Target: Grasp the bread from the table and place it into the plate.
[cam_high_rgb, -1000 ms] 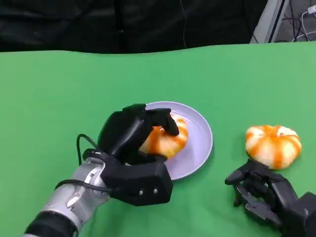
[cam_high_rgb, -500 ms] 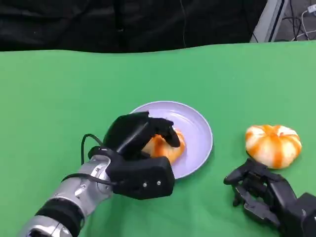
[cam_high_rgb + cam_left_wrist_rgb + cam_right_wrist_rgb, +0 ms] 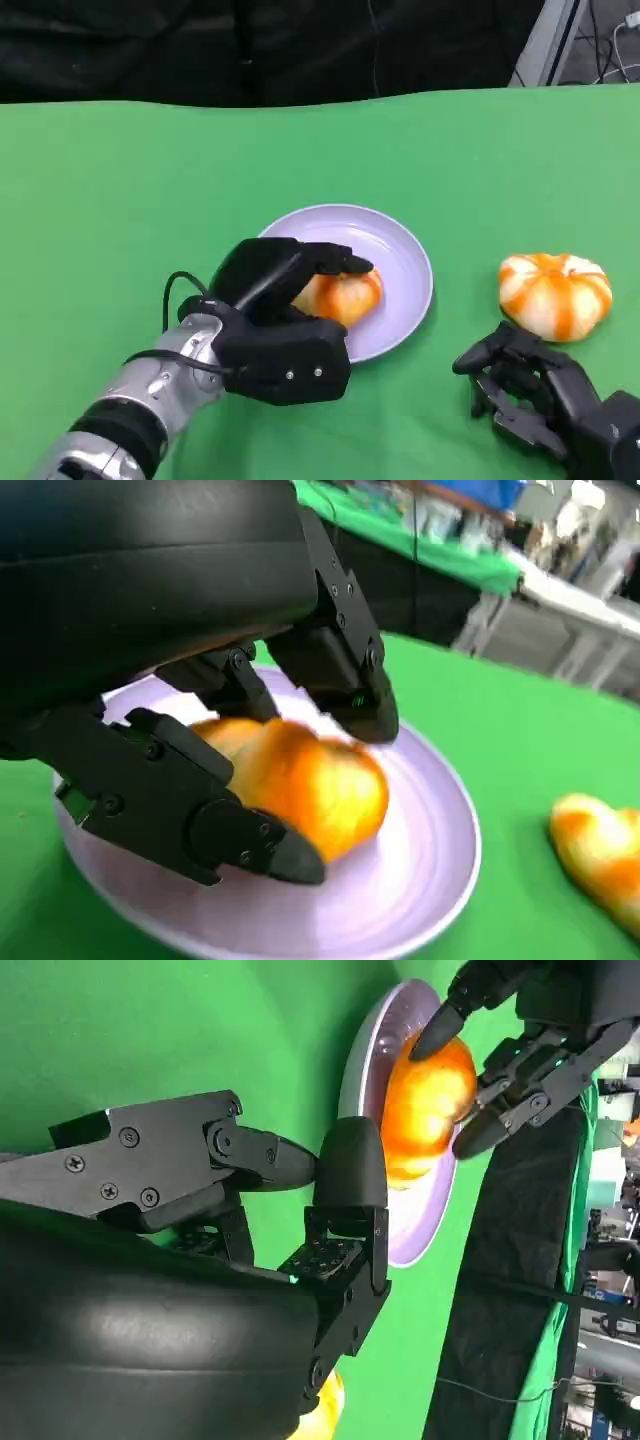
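The orange-and-white bread lies on the lilac plate at the table's middle. My left hand hovers over the plate's near-left side, its fingers spread loosely around the bread with a gap above it. The left wrist view has the bread resting on the plate between parted fingers. My right hand rests on the table at the lower right, fingers closed and holding nothing. In the right wrist view the bread sits on the plate.
A second orange-and-white bread sits on the green cloth just beyond my right hand, to the right of the plate. A black backdrop runs along the table's far edge. Open green cloth lies to the left and behind the plate.
My left hand lowered the bread onto the plate and then loosened its fingers, so more of the bread shows. The right hand has stayed in place.
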You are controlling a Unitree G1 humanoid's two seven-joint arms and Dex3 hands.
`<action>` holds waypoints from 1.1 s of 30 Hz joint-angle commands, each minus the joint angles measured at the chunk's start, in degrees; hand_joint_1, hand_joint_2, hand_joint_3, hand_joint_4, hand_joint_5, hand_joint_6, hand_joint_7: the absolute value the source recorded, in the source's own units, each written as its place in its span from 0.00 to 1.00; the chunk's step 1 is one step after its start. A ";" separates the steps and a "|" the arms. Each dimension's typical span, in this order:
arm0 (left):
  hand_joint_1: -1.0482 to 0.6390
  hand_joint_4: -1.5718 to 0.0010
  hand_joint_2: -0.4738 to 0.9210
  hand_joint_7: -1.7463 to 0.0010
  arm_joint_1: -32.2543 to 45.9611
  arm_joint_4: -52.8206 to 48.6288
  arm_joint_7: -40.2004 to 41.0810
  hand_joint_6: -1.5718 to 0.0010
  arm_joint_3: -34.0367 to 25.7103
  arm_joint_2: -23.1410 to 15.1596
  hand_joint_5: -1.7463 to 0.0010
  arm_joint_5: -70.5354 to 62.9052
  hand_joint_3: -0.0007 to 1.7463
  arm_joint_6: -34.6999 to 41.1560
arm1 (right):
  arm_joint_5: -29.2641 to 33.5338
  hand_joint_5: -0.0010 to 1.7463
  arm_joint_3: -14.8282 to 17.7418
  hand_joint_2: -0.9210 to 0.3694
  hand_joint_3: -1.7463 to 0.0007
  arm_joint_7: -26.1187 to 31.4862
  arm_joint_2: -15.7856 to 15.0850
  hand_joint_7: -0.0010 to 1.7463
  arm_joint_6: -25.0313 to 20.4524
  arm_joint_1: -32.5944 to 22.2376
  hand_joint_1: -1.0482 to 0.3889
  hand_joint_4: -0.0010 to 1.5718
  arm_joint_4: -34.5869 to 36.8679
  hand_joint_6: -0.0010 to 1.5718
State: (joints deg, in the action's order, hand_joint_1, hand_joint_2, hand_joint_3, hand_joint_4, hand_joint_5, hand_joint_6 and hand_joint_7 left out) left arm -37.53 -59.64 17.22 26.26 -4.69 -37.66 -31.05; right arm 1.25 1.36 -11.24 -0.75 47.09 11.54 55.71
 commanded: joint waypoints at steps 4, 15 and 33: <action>0.09 0.79 1.00 1.00 0.84 5.67 -7.72 0.83 -0.66 -3.31 1.00 2.32 0.44 2.37 | -0.70 0.98 0.29 0.00 0.70 -1.02 -0.76 0.70 0.04 -0.42 0.56 0.40 0.20 0.43; 0.00 0.84 1.00 1.00 5.74 14.15 -17.61 0.84 -4.76 -5.34 1.00 10.96 0.53 3.09 | -0.53 0.98 0.43 0.00 0.71 -1.13 -0.86 0.71 0.06 -0.35 0.56 0.39 0.61 0.42; 0.07 0.80 1.00 0.99 12.03 17.92 -28.17 0.81 -13.86 -1.84 0.99 29.42 0.47 -1.83 | -0.89 1.00 0.81 0.00 0.72 -1.53 -0.95 0.71 -0.02 0.14 0.55 0.38 1.31 0.42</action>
State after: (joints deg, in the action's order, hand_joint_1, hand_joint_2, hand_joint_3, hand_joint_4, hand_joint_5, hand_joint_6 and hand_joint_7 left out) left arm -27.20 -42.74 -9.00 14.80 -7.39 -12.45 -31.65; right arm 1.05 1.64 -12.58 -0.80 47.25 11.65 56.17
